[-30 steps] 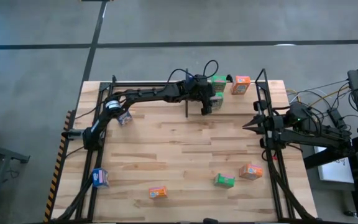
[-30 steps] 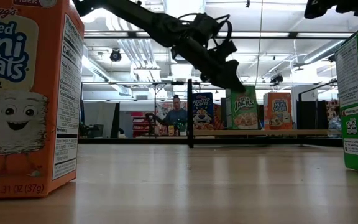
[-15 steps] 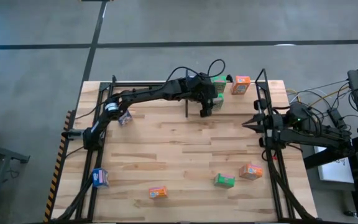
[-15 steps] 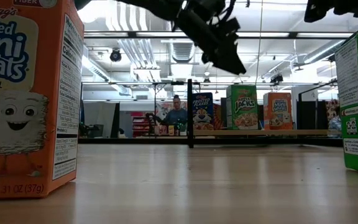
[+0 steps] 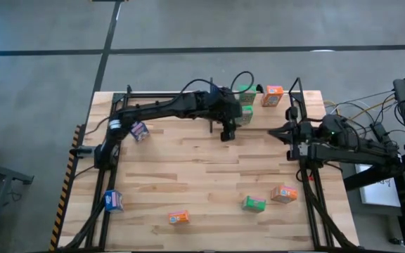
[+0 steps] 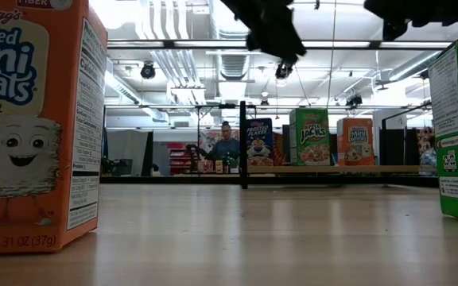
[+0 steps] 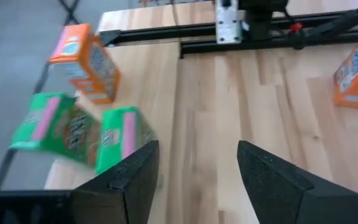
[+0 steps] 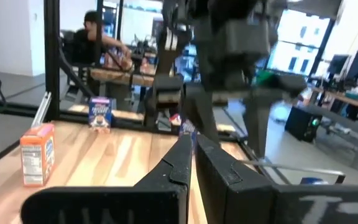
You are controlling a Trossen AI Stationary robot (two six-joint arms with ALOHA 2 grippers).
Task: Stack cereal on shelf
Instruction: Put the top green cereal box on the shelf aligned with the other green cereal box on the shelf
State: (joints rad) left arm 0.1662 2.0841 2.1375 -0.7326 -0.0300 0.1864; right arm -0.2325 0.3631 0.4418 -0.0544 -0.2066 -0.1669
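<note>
In the high view, the left gripper (image 5: 226, 133) hangs just below the shelf (image 5: 188, 94) at the upper centre of the frame, its jaws partly open and holding nothing. Green cereal boxes (image 5: 245, 112) and an orange one (image 5: 273, 95) stand on the shelf; other boxes (image 5: 253, 204) lie scattered lower down. The right gripper (image 5: 273, 131) waits at the right edge, its jaws pressed together.

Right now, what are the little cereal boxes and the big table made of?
The cereal boxes, like the orange one, look like thin printed cardboard: flat panels, folded edges, faintly glossy print. The table looks like light wood, probably joined strips with a smooth sealed finish: grain lines and plank seams show across it.
</note>
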